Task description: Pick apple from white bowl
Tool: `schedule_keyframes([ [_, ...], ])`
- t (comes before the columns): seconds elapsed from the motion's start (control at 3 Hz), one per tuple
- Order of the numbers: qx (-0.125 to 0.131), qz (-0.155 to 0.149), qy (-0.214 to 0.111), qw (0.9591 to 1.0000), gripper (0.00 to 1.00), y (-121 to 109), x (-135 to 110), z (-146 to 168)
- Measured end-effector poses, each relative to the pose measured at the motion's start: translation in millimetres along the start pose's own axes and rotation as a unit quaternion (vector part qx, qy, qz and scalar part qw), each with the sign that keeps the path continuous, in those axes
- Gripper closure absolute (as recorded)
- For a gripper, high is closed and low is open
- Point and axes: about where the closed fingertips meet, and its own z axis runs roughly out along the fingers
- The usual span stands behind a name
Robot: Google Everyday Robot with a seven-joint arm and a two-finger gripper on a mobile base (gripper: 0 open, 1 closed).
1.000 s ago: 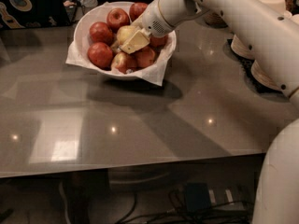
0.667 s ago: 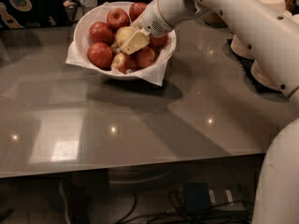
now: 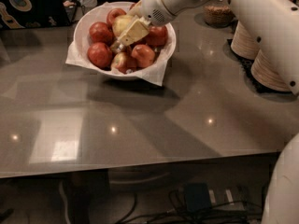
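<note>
The white bowl [image 3: 80, 28] stands at the far left-middle of the grey table, lined with white paper whose corners hang over the rim. It holds several deep red apples [image 3: 100, 54] and a smaller mottled one [image 3: 122, 62]. The pale yellow apple [image 3: 119, 23] sits on top near the bowl's middle. My gripper [image 3: 123, 33] reaches down into the bowl from the upper right. Its cream-coloured finger [image 3: 135, 30] lies against the pale apple's right side, and the gripper is shut on that apple. The other finger is hidden behind the apple.
Stacks of beige paper plates [image 3: 267, 68] stand at the right edge on a dark mat. A small brown basket [image 3: 218, 14] is behind my arm. A dark laptop [image 3: 28, 3] and a person are at the far left. The table's front edge [image 3: 140, 164] runs across below.
The gripper and the pale apple sit a little higher in the bowl than a second ago. The bowl and red apples have not moved.
</note>
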Motion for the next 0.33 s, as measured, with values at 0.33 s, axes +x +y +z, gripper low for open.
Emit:
schedule_keyframes([
  [0.33, 0.003, -0.035, -0.013, 0.9993, 1.00, 2.3, -24.1, -31.1],
])
